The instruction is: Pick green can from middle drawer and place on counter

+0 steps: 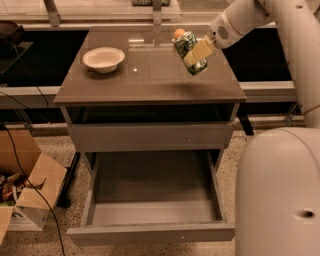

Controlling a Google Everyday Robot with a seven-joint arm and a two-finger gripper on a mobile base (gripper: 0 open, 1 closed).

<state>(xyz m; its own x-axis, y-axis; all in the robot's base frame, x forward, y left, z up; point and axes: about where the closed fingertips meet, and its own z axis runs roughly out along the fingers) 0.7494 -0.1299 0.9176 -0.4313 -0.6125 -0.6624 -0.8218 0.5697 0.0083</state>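
Gripper: the gripper (pixel 194 54) is hovering over the far right part of the counter, its pale fingers (pixel 200 50) pinching the green can between them.
Green can: the green can (pixel 185 43) is hanging tilted in the grip above the counter (pixel 150 80), appearing clear of its surface.
Arm: the white arm (pixel 250 12) is reaching in from the far right.
Middle drawer: the middle drawer (pixel 150 182) is standing open toward the near side, below the taller drawer front (pixel 150 136).
White bowl: the white bowl (pixel 103 58) is sitting on the far left of the counter, well apart from the can.
Orange ball: the orange ball (pixel 178 33) is lying at the counter's far edge, partly hidden behind the can.
Cardboard box: the cardboard box (pixel 27 192) is sitting open on the floor at the near left.
Robot body: the robot body (pixel 280 195) is filling the near right corner.
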